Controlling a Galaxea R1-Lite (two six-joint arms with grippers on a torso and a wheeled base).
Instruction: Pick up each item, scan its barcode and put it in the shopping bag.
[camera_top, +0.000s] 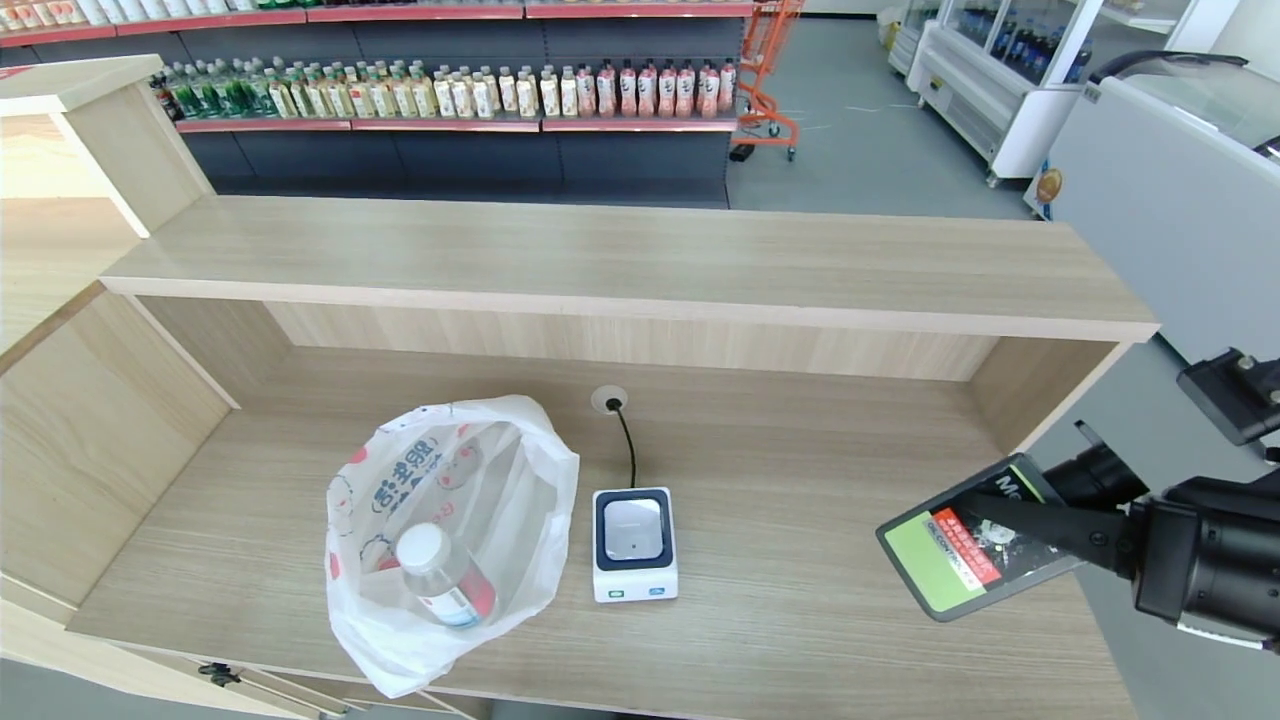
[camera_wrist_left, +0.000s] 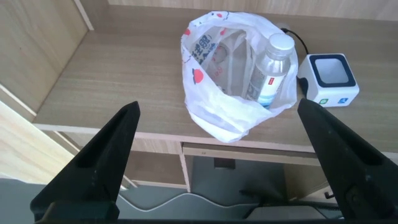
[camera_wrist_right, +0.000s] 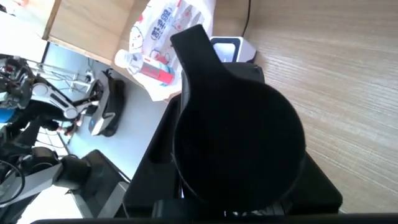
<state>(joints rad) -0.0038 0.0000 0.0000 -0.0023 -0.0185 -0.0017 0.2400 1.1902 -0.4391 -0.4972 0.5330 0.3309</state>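
Observation:
A white plastic shopping bag (camera_top: 535, 490) stands open on the left half of the wooden counter, and a clear bottle (camera_top: 445, 580) with a white cap lies inside it. Just right of the bag sits the white barcode scanner (camera_top: 634, 543), window facing up. My right gripper (camera_top: 1005, 528) is shut on a flat black pump bottle with a green and red label, held tilted above the counter's right end. In the right wrist view the pump bottle's round black cap shows between the fingers. My left gripper (camera_wrist_left: 219, 109) hangs open before the counter's front edge, facing the bag (camera_wrist_left: 214, 112), bottle (camera_wrist_left: 270, 68) and scanner (camera_wrist_left: 333, 74).
The counter (camera_top: 800, 520) has a raised back ledge (camera_top: 620, 260) and side walls. A black cable (camera_top: 628, 440) runs from the scanner to a hole at the back. Beyond stand shelves of drinks (camera_top: 450, 90); a freezer (camera_top: 1170, 190) is at the right.

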